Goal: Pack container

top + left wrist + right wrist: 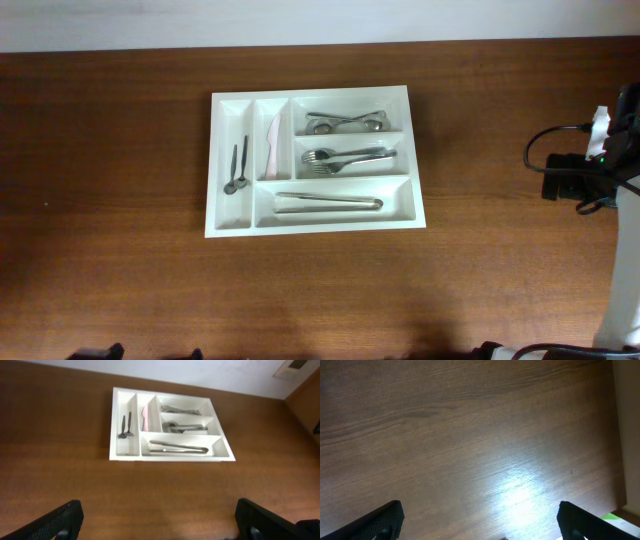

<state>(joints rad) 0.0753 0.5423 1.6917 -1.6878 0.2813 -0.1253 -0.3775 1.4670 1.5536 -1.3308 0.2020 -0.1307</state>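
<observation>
The container (310, 229) is a large white cutlery tray in the middle of the brown wooden table, also seen far ahead in the left wrist view (170, 458). Its compartments hold two small dark spoons (238, 168), a pale pink knife (272, 145), spoons (345, 123), forks (348, 157) and metal tongs (328, 202). My left gripper (160, 515) is open over bare table, well short of the tray, with nothing between its fingers. My right gripper (481, 512) is open too, above bare wood, and the tray is outside its view.
My white right arm with its black gripper and cables (590, 170) reaches in at the table's right edge. Dark parts of the arms (490, 350) show along the near edge. The table's right edge (620, 460) runs beside my right gripper.
</observation>
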